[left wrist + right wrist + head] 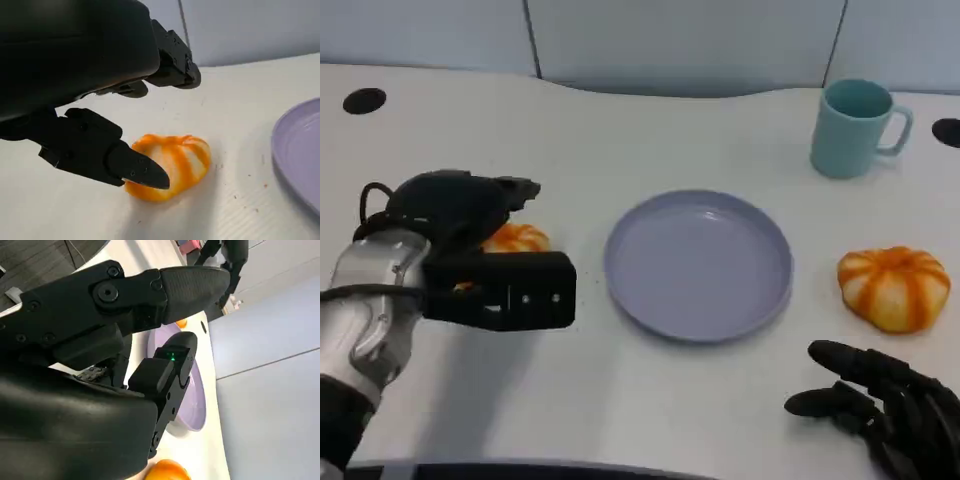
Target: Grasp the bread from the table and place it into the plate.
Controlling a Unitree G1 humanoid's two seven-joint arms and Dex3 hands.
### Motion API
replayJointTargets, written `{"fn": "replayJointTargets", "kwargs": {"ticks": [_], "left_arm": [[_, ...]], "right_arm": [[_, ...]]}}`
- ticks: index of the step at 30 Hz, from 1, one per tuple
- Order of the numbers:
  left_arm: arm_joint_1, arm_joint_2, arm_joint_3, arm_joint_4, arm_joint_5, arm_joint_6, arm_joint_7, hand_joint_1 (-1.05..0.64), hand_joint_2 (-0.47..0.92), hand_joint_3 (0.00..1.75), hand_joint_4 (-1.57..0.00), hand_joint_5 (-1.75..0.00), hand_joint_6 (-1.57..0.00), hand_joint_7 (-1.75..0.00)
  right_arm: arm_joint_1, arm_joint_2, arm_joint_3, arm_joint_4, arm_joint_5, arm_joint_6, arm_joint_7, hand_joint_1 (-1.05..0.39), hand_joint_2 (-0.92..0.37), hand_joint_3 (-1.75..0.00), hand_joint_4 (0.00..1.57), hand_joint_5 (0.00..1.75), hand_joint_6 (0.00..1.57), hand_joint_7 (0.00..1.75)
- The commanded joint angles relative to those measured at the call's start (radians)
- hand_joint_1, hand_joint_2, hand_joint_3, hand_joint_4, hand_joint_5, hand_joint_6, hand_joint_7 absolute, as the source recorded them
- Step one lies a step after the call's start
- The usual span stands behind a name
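An orange-and-white striped bread point(520, 238) point(180, 160) lies on the white table, left of the lavender plate point(700, 265) point(300, 150). My left hand point(460, 215) point(75, 60) hovers over this bread with fingers apart. One fingertip point(145, 172) sits right at the bread's near side, and the other fingers stay above it without closing. A second striped bread point(895, 287) point(167, 471) lies right of the plate point(197, 407). My right hand point(890, 400) point(100, 365) rests near the table's front right edge, fingers stretched out and holding nothing.
A teal mug point(855, 128) stands at the back right, behind the second bread. Two dark round holes point(364, 100) point(948, 130) sit near the table's far corners. A grey wall panel runs along the back edge.
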Motion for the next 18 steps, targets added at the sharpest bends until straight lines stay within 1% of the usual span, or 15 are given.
{"fn": "replayJointTargets", "kwargs": {"ticks": [1, 5, 9, 18], "left_arm": [[-0.071, -0.014, -0.032, 0.085, -0.015, 0.038, -0.028, -0.42, 0.81, 0.0, -0.16, -0.19, -0.25, -0.01], [-0.115, -0.029, -0.053, 0.165, -0.033, 0.043, -0.02, -0.42, 0.8, 0.0, -0.16, -0.17, -0.26, -0.01], [-0.177, -0.057, -0.081, 0.29, -0.037, 0.041, 0.009, -0.47, 0.81, 0.01, -0.16, -0.16, -0.26, 0.0], [-0.298, -0.114, -0.147, 0.557, -0.043, -0.005, 0.099, -0.5, 0.81, 0.0, -0.13, -0.15, -0.26, 0.0]], "right_arm": [[0.019, -0.004, -0.002, 0.013, 0.001, 0.011, 0.003, -0.75, -0.92, -0.31, 0.6, 0.9, 0.92, 0.0], [0.018, -0.004, -0.005, 0.017, 0.002, 0.011, 0.003, -0.76, -0.92, -0.29, 0.59, 0.89, 0.91, 0.0], [0.022, -0.001, -0.006, 0.008, 0.008, 0.022, 0.001, -0.74, -0.92, -0.28, 0.6, 0.89, 0.91, 0.0], [0.024, -0.001, -0.006, -0.002, 0.014, 0.034, 0.004, -0.73, -0.92, -0.29, 0.6, 0.89, 0.91, 0.0]]}}
